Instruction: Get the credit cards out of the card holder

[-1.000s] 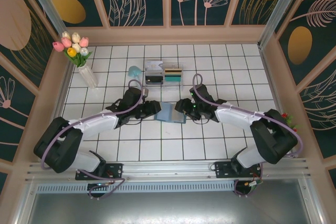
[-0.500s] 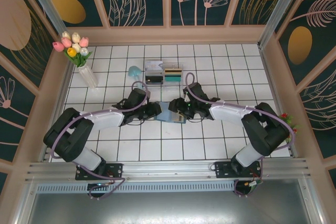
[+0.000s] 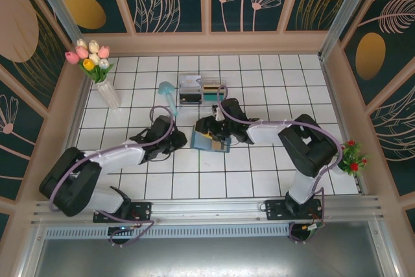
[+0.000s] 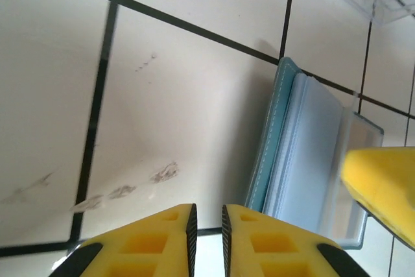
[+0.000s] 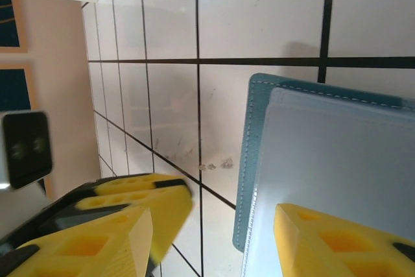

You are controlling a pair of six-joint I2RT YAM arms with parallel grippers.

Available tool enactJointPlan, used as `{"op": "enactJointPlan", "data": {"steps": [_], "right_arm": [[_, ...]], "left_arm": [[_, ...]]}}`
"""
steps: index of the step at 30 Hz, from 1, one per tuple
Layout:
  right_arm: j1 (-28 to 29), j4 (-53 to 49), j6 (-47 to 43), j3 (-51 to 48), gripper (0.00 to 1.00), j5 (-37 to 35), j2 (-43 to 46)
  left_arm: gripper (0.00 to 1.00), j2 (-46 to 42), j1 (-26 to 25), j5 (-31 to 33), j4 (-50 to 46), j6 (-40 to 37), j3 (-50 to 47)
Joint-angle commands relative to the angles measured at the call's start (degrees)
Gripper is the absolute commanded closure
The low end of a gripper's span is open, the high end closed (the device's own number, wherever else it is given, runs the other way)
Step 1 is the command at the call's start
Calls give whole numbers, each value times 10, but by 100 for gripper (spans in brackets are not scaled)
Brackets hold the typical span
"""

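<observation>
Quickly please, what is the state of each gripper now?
The left gripper is slightly open, holding nothing.
The right gripper is open at the card holder edge.

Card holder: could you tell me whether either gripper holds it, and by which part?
Neither holds it. The left gripper is slightly open and empty beside the card holder; the right gripper is open, straddling its edge.

The white-tiled table [image 3: 259, 180] in front of me has dark grout lines. Near its middle the card holder [image 3: 201, 141] lies flat on the tiles with its pale blue-grey inside facing up. A few faint scuff marks [image 4: 162, 173] show just beside it. Farther from me stands a clear box [image 3: 202, 90], with a small teal object [image 3: 166, 87] to its left. A vase [image 3: 109, 94] of tulips stands at the far left corner.
</observation>
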State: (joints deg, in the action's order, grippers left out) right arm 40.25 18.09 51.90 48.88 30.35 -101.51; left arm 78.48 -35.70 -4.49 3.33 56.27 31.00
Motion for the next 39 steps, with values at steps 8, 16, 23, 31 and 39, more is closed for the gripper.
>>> {"op": "enactJointPlan", "data": {"steps": [8,16,23,31,39], "right_arm": [[4,-23,19,27,52,-10,-42],[-3,-67,6,39,52,-27,-8],[-4,-58,34,31,52,-17,1],[-6,-124,8,18,52,-73,59],[10,-230,-14,9,52,-183,92]], "left_arm": [[87,-20,-6,-84,71,5,-4],[92,41,-18,-129,128,17,28],[97,95,-24,-135,145,18,34],[98,124,-25,-118,123,3,41],[98,129,-25,-111,117,2,42]]}}
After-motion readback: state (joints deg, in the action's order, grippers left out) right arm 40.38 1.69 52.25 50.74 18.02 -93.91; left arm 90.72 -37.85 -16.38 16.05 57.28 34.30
